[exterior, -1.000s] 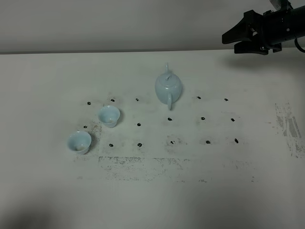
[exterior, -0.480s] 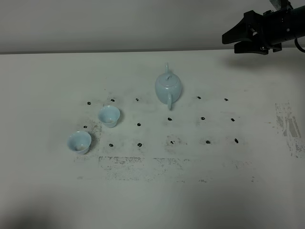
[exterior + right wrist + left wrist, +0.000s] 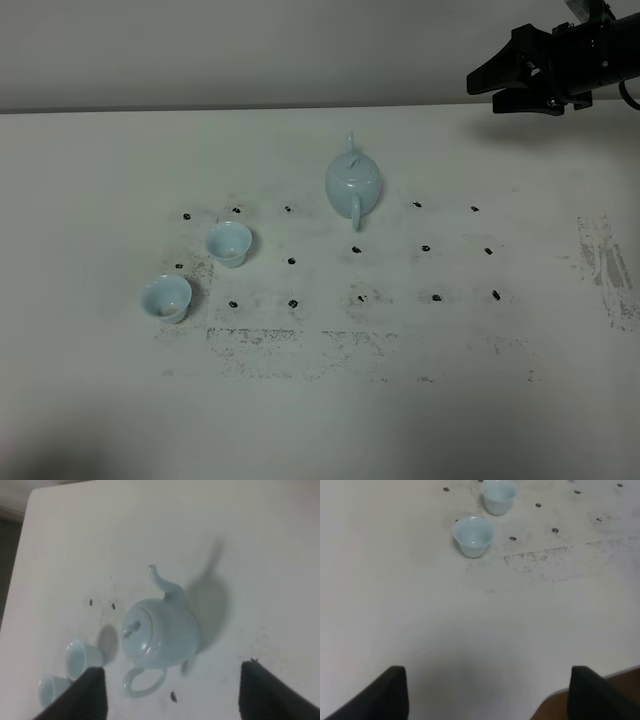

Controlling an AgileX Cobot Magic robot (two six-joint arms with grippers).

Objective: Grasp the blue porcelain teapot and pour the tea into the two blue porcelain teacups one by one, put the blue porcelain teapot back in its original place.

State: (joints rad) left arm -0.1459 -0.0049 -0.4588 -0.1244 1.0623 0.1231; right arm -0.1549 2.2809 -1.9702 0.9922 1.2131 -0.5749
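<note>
1. Right claw [image 3: 484,90] hangs in the upper right corner of the high view, jaws spread and empty. It is well apart from the blue porcelain teapot [image 3: 352,185], which stands upright just above the centre of the white table [image 3: 100,150], handle towards the lower edge. At left of centre sit the upper teacup [image 3: 229,242] and, down and left of it, the lower teacup [image 3: 166,297]. No reddish tea shows in either. The left claw is out of this view
2. Left wrist view: the left claw [image 3: 490,695] is spread wide over bare table with nothing between its jaws. Both teacups stand well ahead of it, near each other but apart
3. Right wrist view: the teapot lies ahead of the spread dark fingers [image 3: 92,695], untouched, lid on, loop handle on the side nearer the claw
4. Judgement: the first reach for the teapot has not begun and nothing looks poured yet. The next move calls for lowering the right claw to the loop handle, setting the jaws across it and closing firmly, since the glaze looks slippery
</note>
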